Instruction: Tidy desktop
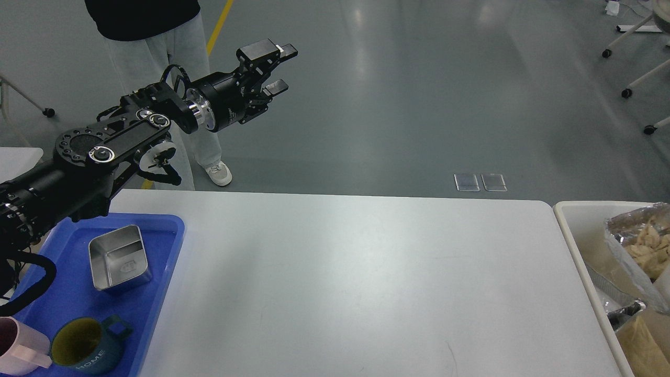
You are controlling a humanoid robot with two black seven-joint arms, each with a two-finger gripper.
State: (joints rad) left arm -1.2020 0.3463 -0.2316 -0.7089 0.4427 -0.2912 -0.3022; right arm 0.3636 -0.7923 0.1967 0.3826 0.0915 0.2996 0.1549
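Our left tool (pixel 280 68) hangs spread and empty beyond the white desk (pixel 366 283); the blue tray (pixel 157 293) holds cups

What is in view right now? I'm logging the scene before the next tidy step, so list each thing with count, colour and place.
desktop: one, white, fills the middle
tray: one, blue, desktop's left end
metal box: one, silver, open top, on the tray
mug: one, dark teal, yellow inside, tray's near end
pink cup: one, pink, near left corner, cut off
bin: one, cream-white, right of the desktop
foil bags: silver, crumpled, in the bin; count unclear
person: one, light trousers, standing beyond the table
left gripper: one, black, open, raised above the floor beyond the table
right gripper: not in view
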